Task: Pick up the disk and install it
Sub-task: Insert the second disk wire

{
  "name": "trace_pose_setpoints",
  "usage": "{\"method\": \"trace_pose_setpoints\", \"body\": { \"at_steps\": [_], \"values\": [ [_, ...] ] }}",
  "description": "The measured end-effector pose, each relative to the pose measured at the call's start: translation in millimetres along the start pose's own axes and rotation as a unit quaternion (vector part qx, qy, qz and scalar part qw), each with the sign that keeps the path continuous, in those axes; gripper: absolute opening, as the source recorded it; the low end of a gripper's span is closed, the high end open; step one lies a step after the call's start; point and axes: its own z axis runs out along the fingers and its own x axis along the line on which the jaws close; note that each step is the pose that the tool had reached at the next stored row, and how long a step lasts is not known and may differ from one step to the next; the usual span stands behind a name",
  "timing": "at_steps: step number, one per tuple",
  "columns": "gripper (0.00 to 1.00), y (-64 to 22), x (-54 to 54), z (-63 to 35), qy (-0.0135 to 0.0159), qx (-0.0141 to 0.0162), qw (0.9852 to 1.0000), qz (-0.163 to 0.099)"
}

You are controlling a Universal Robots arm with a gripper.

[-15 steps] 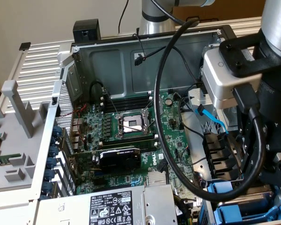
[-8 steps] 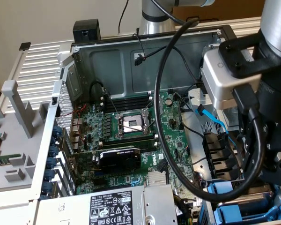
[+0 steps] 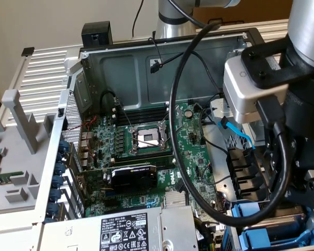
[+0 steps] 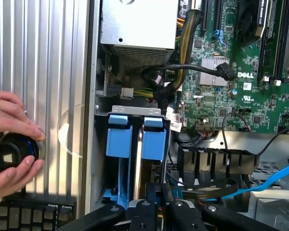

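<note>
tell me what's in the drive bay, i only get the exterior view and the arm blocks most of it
Observer: In the wrist view, one blue carrier and a second blue carrier stand upright side by side in the bay.
Operator: ok, anything outside the case i can't see
Observer: Yes. A person's hand pinches a small black round object over the ribbed metal surface beside the case wall.
</note>
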Motion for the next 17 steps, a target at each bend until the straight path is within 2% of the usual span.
{"method": "trace_pose_setpoints", "body": {
  "at_steps": [2, 5, 9, 11, 13, 17],
  "values": [
    [0.17, 1.9, -0.7, -0.3, 0.0002, 0.0004, 1.0, 0.0],
    [0.17, 5.6, -1.7, -0.5, 0.0003, 0.0029, 1.0, 0.001],
    [0.17, 6.2, -1.8, -0.4, 0.0005, 0.0047, 1.0, 0.002],
    [0.17, 6.9, -1.9, -0.4, 0.0001, 0.0072, 1.0, 0.002],
    [0.17, 8.0, -2.0, -0.5, 0.0, 0.0121, 0.9999, 0.002],
    [0.17, 12.1, -2.2, -0.8, 0.0005, 0.0245, 0.9997, 0.002]
  ]
}}
